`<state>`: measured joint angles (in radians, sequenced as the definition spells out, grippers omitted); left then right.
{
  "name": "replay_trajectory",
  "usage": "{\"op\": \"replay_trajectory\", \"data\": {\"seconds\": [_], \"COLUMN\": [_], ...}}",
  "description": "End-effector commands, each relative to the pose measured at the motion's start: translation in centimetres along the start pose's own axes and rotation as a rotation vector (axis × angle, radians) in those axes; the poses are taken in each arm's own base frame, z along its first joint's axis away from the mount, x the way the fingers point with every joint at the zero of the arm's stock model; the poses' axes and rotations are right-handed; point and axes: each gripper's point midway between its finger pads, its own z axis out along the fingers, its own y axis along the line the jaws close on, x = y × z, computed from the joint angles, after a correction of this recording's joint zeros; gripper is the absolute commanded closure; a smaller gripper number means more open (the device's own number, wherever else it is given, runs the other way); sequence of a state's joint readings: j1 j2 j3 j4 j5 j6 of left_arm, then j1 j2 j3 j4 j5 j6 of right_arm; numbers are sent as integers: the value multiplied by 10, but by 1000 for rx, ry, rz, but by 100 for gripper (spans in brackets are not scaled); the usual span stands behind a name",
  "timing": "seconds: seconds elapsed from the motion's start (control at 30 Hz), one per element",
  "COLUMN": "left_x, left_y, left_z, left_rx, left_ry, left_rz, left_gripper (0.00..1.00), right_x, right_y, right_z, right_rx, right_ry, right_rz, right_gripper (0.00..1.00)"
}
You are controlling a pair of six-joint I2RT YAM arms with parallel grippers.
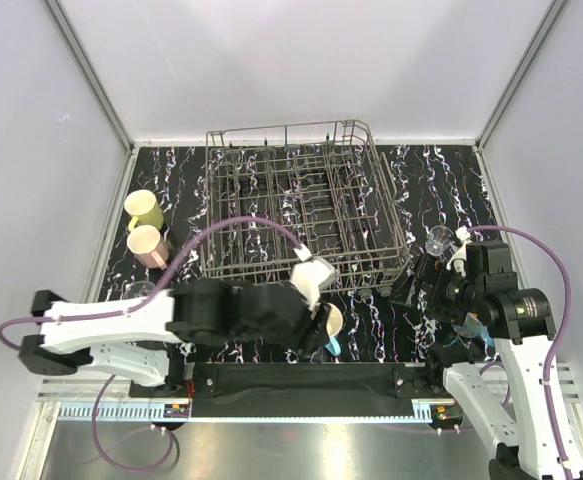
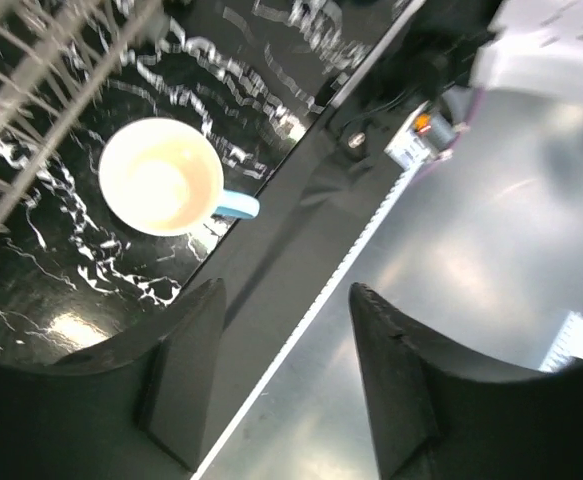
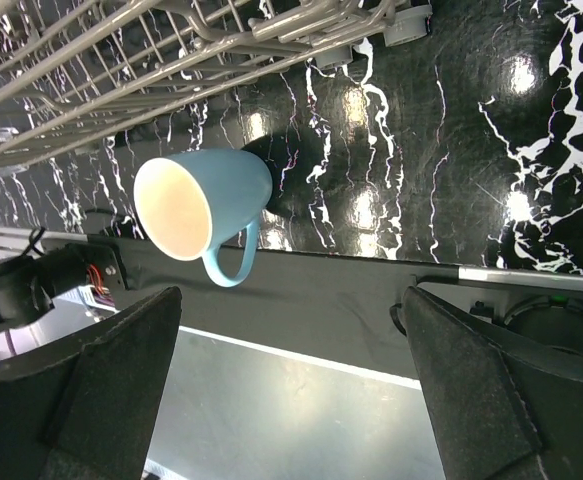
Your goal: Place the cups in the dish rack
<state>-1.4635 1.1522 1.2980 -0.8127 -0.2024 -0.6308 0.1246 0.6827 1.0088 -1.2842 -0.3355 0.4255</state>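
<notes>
The dark wire dish rack [image 1: 301,200] stands at the back middle of the table. In front of it a blue mug with a pale inside [image 1: 332,324] stands upright, handle toward the near edge. It also shows in the left wrist view [image 2: 161,177] and the right wrist view [image 3: 206,205]. My left gripper [image 1: 309,340] hovers just beside this mug, open [image 2: 286,290], nothing between its fingers. My right gripper [image 1: 423,283] is to the mug's right, wide open [image 3: 293,295] and empty. A yellow mug [image 1: 143,208] and a pink mug [image 1: 147,245] sit at the left. A clear glass [image 1: 439,238] stands by the right arm.
A black bar [image 1: 301,378] and a metal strip run along the near edge below both grippers. White walls close in the table on three sides. The rack's front rail [image 3: 171,60] lies close behind the blue mug.
</notes>
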Motion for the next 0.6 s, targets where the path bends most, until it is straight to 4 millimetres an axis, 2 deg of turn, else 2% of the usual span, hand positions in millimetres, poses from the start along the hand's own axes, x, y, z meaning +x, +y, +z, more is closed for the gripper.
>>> {"op": "replay_trajectory", "data": {"seconds": [0.0,0.07,0.1,0.13,0.17,0.2,0.23,0.3,0.43,0.5,0.57], "left_x": [9,14,10,14,14,10,12,10,17,14,18], "left_y": [0,4,4,14,14,10,9,5,8,8,15], "left_z": [40,53,56,65,69,73,84,93,116,120,130], "left_rx": [-111,-183,-207,-291,-312,-311,-320,-322,-370,-381,-420], "left_ry": [-31,-39,-53,-54,-55,-61,-55,-54,-20,-16,7], "left_rz": [-49,-83,-98,-117,-120,-125,-113,-103,-81,-81,-87], "left_gripper": [46,48,48,48,48,48,48,43,42,42,44], "right_x": [-9,-9,-8,-9,-9,-9,-8,-9,-11,-12,-10], "right_y": [3,8,7,6,4,2,0,-2,-7,-10,-12], "right_z": [-5,-3,-2,-2,0,0,0,-2,-10,-11,-13], "right_rx": [4,-21,-18,-12,-1,7,15,32,70,88,91], "right_ry": [-51,-40,-38,-39,-40,-43,-39,-49,-75,-87,-89], "right_rz": [16,20,28,36,33,31,24,21,22,24,27], "right_gripper": [0,0,0,0,0,0,0,0,0,0,0]}}
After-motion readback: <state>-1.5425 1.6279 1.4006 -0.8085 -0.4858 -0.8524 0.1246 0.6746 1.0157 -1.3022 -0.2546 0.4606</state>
